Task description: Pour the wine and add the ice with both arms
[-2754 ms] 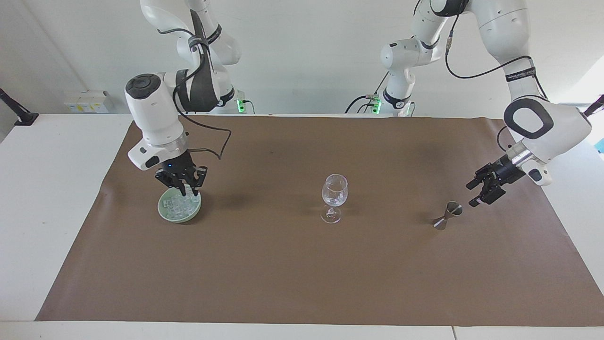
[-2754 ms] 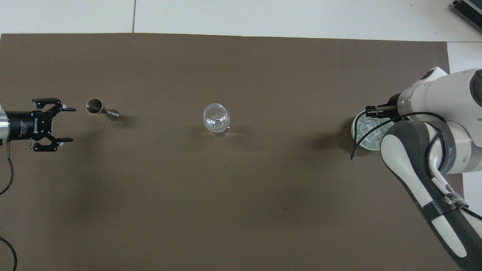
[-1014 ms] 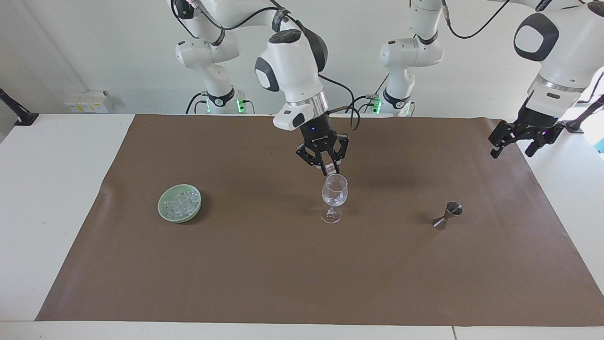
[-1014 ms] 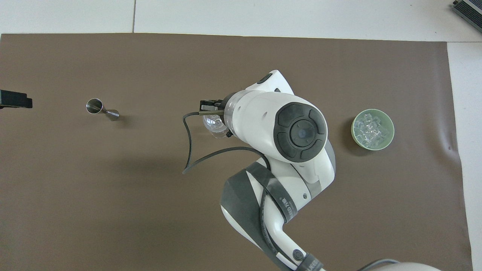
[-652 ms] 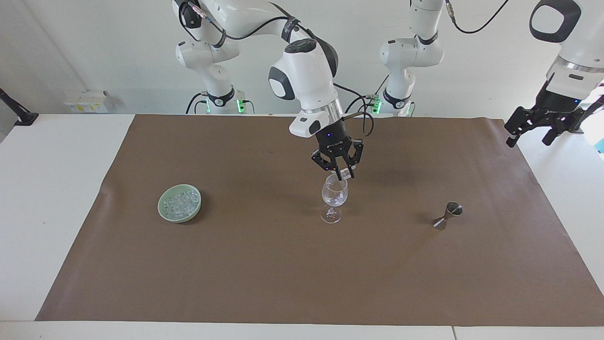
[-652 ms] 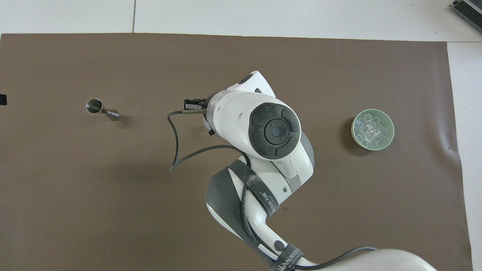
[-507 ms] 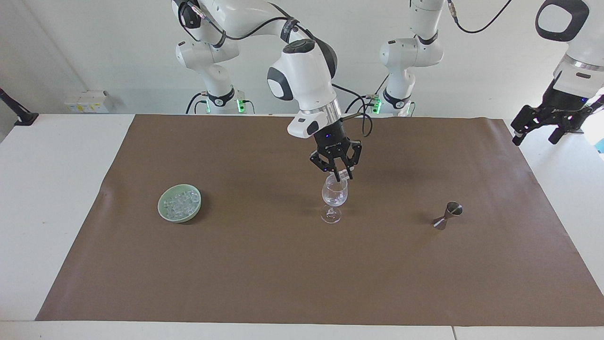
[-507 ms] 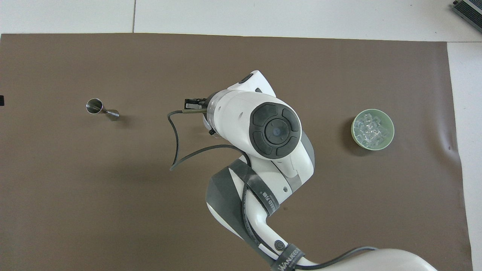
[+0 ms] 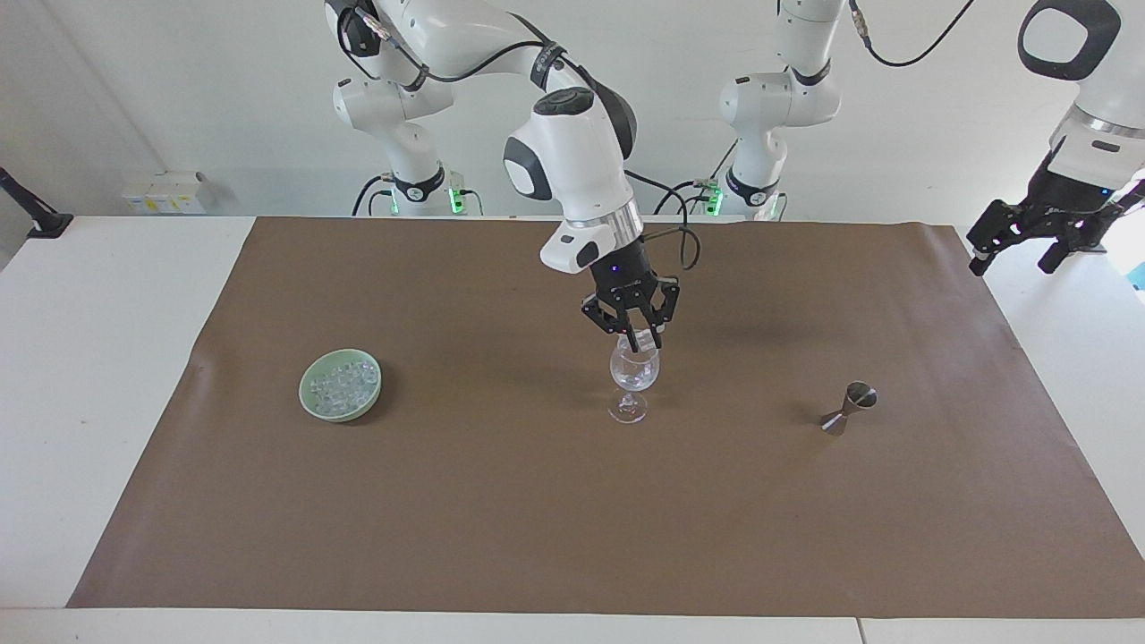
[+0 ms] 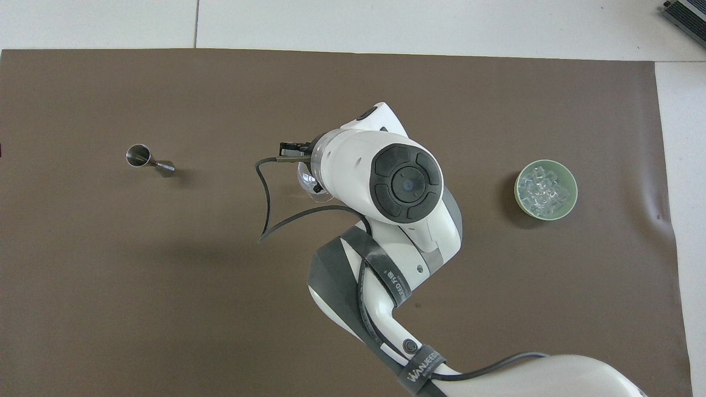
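the brown mat [image 9: 537,519] bore everything. the right gripper [image 9: 637,341], carried over from the green bowl [image 9: 340,386], hung just over the wine glass [image 9: 633,377], fingertips pinched together, seemingly on one cube, not yet dropped. the left gripper [image 9: 1020,250], jaws apart and empty, had drawn away from the jigger [image 9: 848,407], so pouring waits. the remaining ice [image 10: 546,189] lay in the bowl.

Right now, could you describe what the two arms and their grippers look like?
Both arms are glossy white with dark grey joint bands and round dark end caps. Black cables loop along them. The right gripper and left gripper are black, two-fingered linkages; a band reads WANJEED.
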`<action>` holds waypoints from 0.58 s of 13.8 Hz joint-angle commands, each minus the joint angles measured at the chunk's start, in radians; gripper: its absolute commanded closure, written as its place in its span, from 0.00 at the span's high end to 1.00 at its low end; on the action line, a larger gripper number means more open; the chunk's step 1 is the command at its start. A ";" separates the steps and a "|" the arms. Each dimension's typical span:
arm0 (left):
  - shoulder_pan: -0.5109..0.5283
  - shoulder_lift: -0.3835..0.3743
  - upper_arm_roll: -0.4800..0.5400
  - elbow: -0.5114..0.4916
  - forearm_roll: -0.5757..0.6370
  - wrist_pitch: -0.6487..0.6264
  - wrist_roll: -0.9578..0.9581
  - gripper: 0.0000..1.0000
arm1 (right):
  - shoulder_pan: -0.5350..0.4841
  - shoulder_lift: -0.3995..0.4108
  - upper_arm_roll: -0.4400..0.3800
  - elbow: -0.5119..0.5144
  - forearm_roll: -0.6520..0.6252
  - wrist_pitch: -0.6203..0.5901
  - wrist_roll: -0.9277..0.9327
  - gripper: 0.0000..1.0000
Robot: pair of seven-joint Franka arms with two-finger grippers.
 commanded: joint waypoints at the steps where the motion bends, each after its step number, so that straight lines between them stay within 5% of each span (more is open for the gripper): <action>1: -0.003 0.000 -0.003 0.001 0.013 -0.021 -0.021 1.00 | -0.010 0.000 0.010 -0.025 -0.025 0.036 0.026 0.00; 8: -0.003 -0.008 -0.001 -0.005 0.013 -0.029 -0.023 1.00 | -0.010 -0.003 0.009 -0.055 -0.025 0.040 0.023 0.00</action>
